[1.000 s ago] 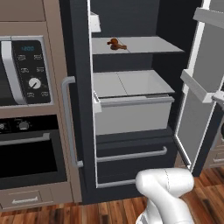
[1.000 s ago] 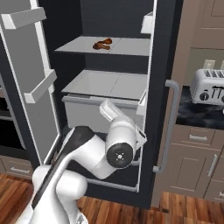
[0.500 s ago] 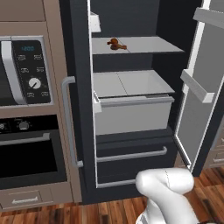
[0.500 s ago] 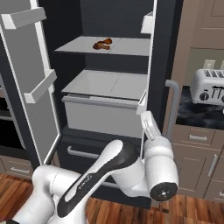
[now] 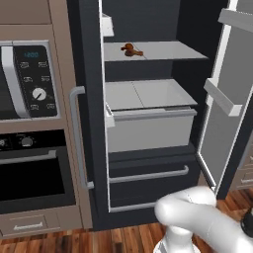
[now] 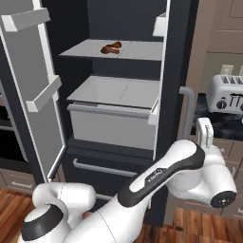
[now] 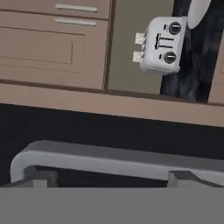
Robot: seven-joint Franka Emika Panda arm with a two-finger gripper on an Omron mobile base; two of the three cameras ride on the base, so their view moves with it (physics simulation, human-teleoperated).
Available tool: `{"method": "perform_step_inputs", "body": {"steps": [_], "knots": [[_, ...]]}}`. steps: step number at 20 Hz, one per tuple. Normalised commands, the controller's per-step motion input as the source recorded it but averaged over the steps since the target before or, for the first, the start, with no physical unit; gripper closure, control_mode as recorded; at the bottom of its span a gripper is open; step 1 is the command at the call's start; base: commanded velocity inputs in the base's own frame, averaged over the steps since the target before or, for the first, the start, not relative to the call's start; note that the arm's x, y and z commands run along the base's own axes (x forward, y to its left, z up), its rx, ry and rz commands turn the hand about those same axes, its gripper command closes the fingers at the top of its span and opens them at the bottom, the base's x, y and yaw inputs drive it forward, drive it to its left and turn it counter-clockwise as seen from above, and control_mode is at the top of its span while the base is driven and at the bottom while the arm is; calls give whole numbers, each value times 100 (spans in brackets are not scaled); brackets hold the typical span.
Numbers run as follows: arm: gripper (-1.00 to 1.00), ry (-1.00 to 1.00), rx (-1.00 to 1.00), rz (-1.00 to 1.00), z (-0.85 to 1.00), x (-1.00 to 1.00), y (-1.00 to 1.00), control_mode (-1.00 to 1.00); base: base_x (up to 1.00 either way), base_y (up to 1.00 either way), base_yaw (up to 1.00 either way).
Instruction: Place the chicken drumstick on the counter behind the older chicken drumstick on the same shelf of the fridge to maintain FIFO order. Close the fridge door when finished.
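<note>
The fridge (image 5: 148, 163) has both doors swung open. On its pale shelf (image 5: 168, 50) lies the older chicken drumstick (image 5: 130, 49), tan-brown, near the front left; the right base view shows the same drumstick (image 6: 110, 47) on the shelf (image 6: 137, 51). My arm reaches to the right, and my gripper (image 6: 205, 126) is raised beside the fridge door's silver handle (image 6: 187, 111), close to the black counter (image 6: 223, 126). Its jaws stand open with nothing in them. The chicken drumstick on the counter is out of view. The hand view looks past the handle (image 7: 109, 157) at the counter (image 7: 192, 70).
A silver toaster (image 6: 228, 92) stands on the counter; the hand view shows the toaster (image 7: 161, 43) rolled sideways. Taupe cabinets (image 7: 43, 48) lie beside it. A microwave (image 5: 24, 79) and oven (image 5: 29, 178) flank the fridge on the left. Door bins (image 6: 42, 92) jut from the open doors.
My arm has swung from in front of the fridge's lower drawers over to the right, and the hand has come up beside the door handle near the counter. Its jaws stay open.
</note>
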Motion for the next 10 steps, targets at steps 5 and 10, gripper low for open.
{"method": "perform_step_inputs", "body": {"steps": [5, 10], "knots": [[-100, 1, 3, 7, -41, 70, -15, -100, 0, 0, 0], [-100, 0, 9, 22, -28, 98, 0, -100, 0, 0, 0]]}}
